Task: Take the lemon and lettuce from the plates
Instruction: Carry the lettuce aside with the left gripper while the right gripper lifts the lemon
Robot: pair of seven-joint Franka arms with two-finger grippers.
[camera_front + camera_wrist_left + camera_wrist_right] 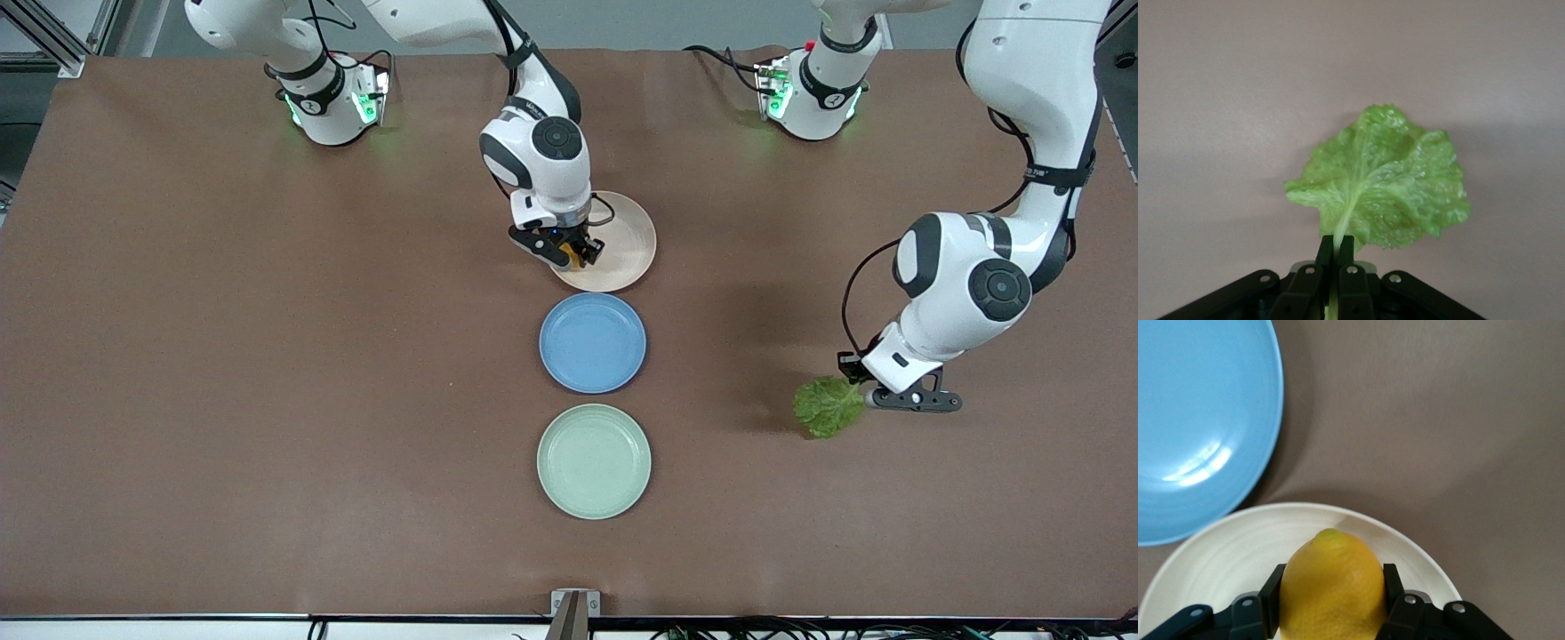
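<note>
My right gripper [580, 257] is shut on the yellow lemon [1331, 587] over the beige-pink plate [627, 240], at that plate's edge toward the right arm's end; the lemon shows as a yellow spot between the fingers in the front view [576, 260]. My left gripper [867, 389] is shut on the pale stem of the green lettuce [829, 406], held over bare table toward the left arm's end. In the left wrist view the leaf [1385, 180] spreads out from the closed fingers [1345, 250]. The pale green plate [594, 461] lies empty nearest the front camera.
A blue plate [593, 343] lies between the beige-pink plate and the pale green plate; it also shows in the right wrist view [1198, 420]. Brown table cloth [267, 356] covers the whole surface. The arm bases stand along the edge farthest from the front camera.
</note>
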